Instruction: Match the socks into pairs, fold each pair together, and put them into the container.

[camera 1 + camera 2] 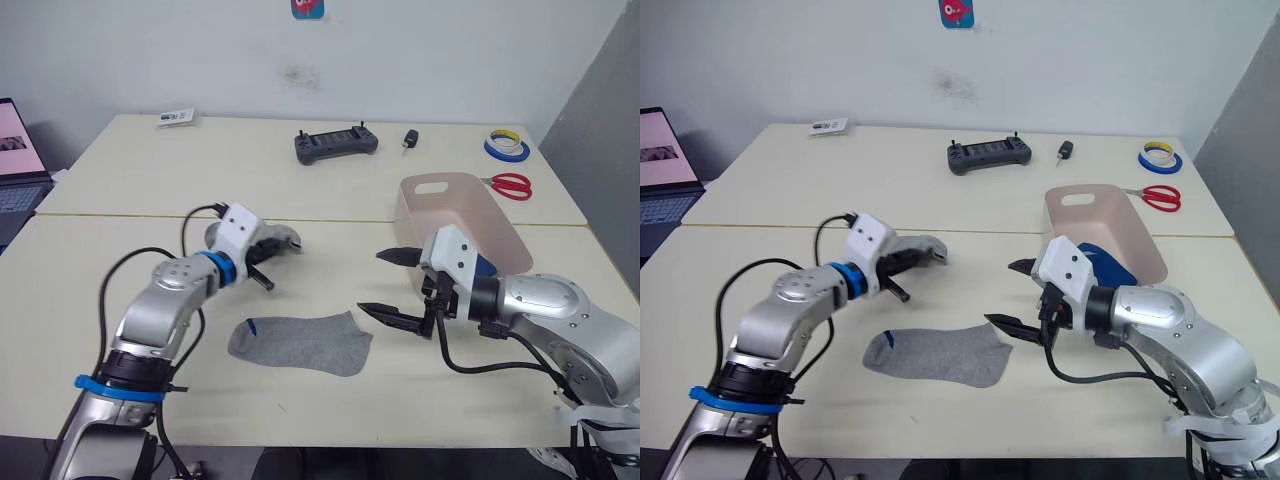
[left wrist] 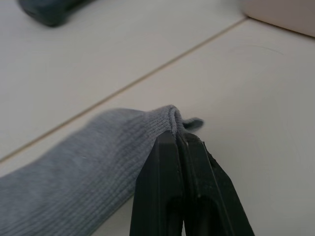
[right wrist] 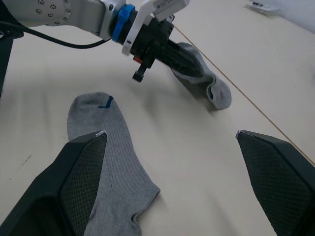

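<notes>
Grey sock (image 1: pixel 301 342) lies just beside the gaping right pincer (image 1: pixel 392 283).

Between my right gripper's (image 1: pixel 392 283) spread fingers lay bare table (image 1: pixel 330 280), nothing blocking the gap. Just past my lower fingertip lay a flat grey sock (image 1: pixel 300 343), its heel end nearest. Behind that hand stood the bin (image 1: pixel 455 213), close against the wrist. My left gripper (image 2: pixel 178 135) was closed on a second grey sock (image 3: pixel 199 73), with open table ahead of it.
</notes>
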Controlling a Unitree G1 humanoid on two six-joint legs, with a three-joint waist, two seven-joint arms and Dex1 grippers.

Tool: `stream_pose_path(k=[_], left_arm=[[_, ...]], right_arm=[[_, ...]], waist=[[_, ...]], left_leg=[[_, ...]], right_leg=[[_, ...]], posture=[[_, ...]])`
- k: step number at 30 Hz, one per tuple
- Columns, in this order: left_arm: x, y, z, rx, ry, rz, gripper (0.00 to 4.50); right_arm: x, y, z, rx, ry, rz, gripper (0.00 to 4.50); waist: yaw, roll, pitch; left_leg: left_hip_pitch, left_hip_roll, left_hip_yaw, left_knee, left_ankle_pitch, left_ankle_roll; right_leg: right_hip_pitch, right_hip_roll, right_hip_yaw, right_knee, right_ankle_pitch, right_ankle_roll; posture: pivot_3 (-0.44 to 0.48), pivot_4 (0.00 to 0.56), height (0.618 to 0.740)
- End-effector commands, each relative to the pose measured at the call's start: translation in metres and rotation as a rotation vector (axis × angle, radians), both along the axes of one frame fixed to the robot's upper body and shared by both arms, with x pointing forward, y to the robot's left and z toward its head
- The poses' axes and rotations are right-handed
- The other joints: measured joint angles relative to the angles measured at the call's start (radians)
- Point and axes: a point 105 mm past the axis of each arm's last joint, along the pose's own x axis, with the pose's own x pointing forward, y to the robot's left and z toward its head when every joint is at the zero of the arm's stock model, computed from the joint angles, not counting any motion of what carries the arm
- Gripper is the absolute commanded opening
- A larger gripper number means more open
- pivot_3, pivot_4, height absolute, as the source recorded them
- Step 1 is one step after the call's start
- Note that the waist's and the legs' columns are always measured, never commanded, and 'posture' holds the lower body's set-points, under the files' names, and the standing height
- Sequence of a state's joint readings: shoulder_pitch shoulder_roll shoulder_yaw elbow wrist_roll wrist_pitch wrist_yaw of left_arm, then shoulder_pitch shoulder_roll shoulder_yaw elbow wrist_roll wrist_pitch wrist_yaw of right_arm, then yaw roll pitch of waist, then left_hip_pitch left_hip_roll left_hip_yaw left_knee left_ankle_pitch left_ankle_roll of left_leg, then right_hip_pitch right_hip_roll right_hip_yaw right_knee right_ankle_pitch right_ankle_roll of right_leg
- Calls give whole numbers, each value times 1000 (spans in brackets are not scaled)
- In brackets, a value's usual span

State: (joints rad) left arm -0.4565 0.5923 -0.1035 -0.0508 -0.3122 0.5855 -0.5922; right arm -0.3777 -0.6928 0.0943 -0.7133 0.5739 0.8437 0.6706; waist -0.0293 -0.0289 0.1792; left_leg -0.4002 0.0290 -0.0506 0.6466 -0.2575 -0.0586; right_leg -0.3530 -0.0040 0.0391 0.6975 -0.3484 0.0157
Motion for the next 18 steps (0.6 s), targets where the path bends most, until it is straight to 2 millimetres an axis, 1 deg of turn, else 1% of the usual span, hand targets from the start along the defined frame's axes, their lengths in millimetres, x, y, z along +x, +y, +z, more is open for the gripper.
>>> stream_pose_path(k=[1,5,9,12,15,18], left_arm=[[-21,-28,-6,-9,47,-140,22],[-26,-50,-9,-52,66,-174,22],[-34,-78,-9,-85,76,-238,22],[-35,-89,-7,-106,74,-253,22],[-39,-98,-10,-104,88,-280,22],[-41,-103,-11,-126,91,-292,22]], right_arm=[[-5,-11,5,-19,-30,-32,4500],[-5,-18,5,-33,-32,-63,4500],[-6,-24,5,-47,-34,-84,4500],[-5,-26,5,-54,-36,-93,4500],[-5,-27,6,-57,-41,-98,4500],[-5,-27,6,-59,-44,-100,4500]], waist=[[1,0,0],[1,0,0],[2,0,0],[1,0,0],[0,0,0],[1,0,0]], left_leg=[[0,0,0,0,0,0],[0,0,0,0,0,1],[0,-1,0,0,-2,3],[0,-1,0,0,-2,3],[0,-1,0,0,-2,3],[0,-1,0,0,-2,3]], right_leg=[[0,0,0,0,0,0],[0,0,1,0,0,0],[1,0,0,0,0,0],[1,0,1,-1,0,0],[1,1,1,0,0,0],[1,1,1,0,0,0]], posture=[[0,150,740],[0,150,740],[0,150,740],[0,150,740],[0,150,740],[0,150,740]])
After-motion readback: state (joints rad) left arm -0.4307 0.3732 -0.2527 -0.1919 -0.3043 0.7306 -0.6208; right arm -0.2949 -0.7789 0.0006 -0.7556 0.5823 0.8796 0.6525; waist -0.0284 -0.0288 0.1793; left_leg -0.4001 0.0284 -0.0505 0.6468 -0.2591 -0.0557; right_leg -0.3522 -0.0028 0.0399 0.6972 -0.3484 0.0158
